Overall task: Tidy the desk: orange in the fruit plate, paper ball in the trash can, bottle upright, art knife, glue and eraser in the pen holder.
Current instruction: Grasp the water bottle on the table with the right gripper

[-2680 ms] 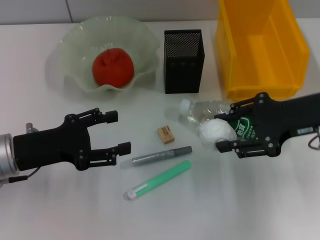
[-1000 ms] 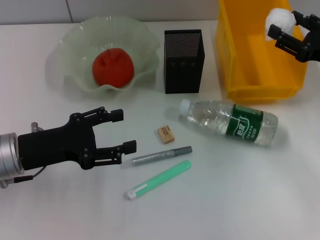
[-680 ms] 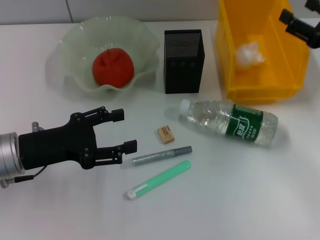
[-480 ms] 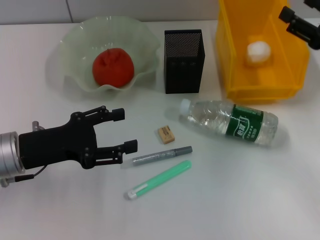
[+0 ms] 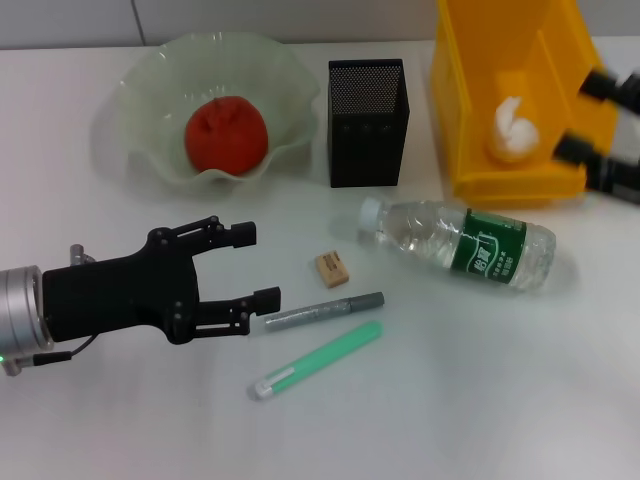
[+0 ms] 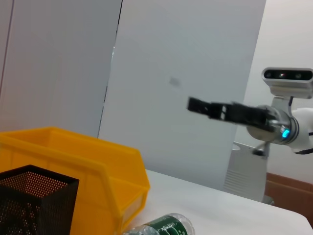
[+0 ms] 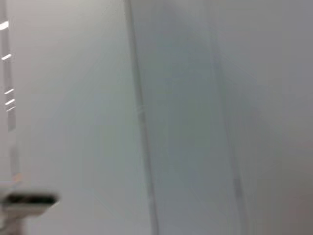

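Right gripper (image 5: 598,125) sits out at three o'clock on the desk, fingers spread wide and holding nothing, just off the outer wall of the yellow bin (image 5: 470,120); in the left wrist view it (image 6: 198,104) reaches level through the air, high over the desk. The paper ball (image 5: 512,128) lies inside the bin, low against the near wall. Left gripper (image 5: 247,263) is down at eight o'clock, arm stretched flat above the table (image 5: 480,400), fingers parted and empty, the lower fingertip just beside the tip of the grey art knife (image 5: 324,311). Below the knife lies the green glue stick (image 5: 316,359), both slanting the same way. The eraser (image 5: 332,268) sits just above the knife. The bottle (image 5: 457,243) lies on its side at four o'clock from the black mesh pen holder (image 5: 367,122). The orange (image 5: 226,135) rests in the wavy glass plate (image 5: 150,105) at eleven o'clock.
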Tool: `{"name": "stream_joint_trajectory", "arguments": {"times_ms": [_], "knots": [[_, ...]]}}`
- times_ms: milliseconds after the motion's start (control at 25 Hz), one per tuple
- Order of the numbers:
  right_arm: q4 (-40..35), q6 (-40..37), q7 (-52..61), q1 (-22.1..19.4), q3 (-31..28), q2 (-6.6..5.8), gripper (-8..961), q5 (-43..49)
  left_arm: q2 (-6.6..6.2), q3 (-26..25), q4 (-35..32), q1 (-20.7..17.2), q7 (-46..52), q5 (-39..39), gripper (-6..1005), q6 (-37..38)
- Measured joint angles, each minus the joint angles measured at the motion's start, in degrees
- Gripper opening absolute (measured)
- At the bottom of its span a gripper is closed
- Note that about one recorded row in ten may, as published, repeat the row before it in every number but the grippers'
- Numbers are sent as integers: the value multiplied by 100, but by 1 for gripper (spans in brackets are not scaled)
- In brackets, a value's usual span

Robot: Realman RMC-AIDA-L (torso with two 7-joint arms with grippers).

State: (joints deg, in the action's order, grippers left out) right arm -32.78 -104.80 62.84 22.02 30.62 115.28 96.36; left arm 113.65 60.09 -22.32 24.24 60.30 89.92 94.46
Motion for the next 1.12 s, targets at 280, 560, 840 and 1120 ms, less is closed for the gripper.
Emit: {"name": "stream_joint_trajectory", "arguments": {"times_ms": [280, 560, 840, 1120], "knots": [[-34, -205, 1, 120, 5, -39, 827, 953, -1, 3, 0, 13, -1, 0, 841, 10], [5, -162, 6, 269, 6, -40, 826, 1365, 0, 12, 0, 38, -8, 14, 840, 11], [-82, -156, 166, 332, 5, -47, 826, 1519, 20, 6, 0, 55, -15, 56, 839, -26], [-884, -157, 1108, 421, 1, -51, 827, 1663, 42, 14, 0, 73, -27, 68, 838, -48]]}}
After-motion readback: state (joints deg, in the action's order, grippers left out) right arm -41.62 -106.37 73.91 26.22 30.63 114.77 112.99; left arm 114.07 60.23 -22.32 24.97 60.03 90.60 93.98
